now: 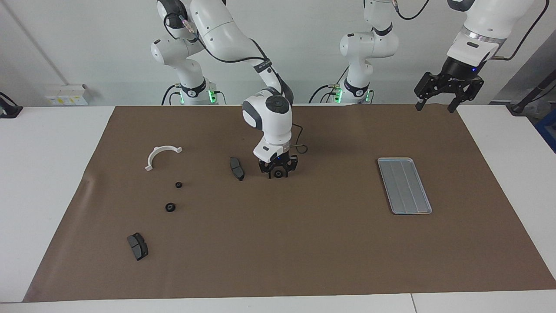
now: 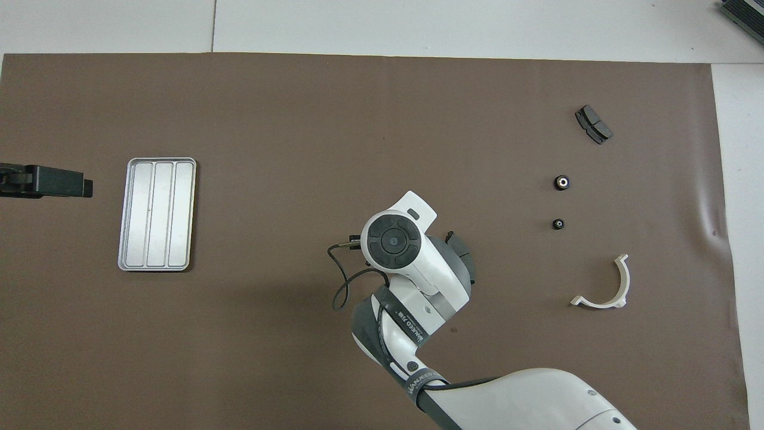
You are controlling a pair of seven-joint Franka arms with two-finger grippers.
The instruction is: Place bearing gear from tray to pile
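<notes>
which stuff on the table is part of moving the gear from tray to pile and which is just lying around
Part of the job:
flat silver-grey metal tray
small black ring gear in the right gripper
two black ring gears of the pile

Lying about:
white curved bracket
two dark grey brake pads
left gripper, waiting

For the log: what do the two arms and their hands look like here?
Both arms are glossy white with rounded shells and dark grey joint bands; green lights glow at their bases. The right arm carries a round dark cap at its wrist, a thin black cable looping beside it and printed lettering on a dark band. The right hand and left hand are black, two-fingered, with small blue lights.
</notes>
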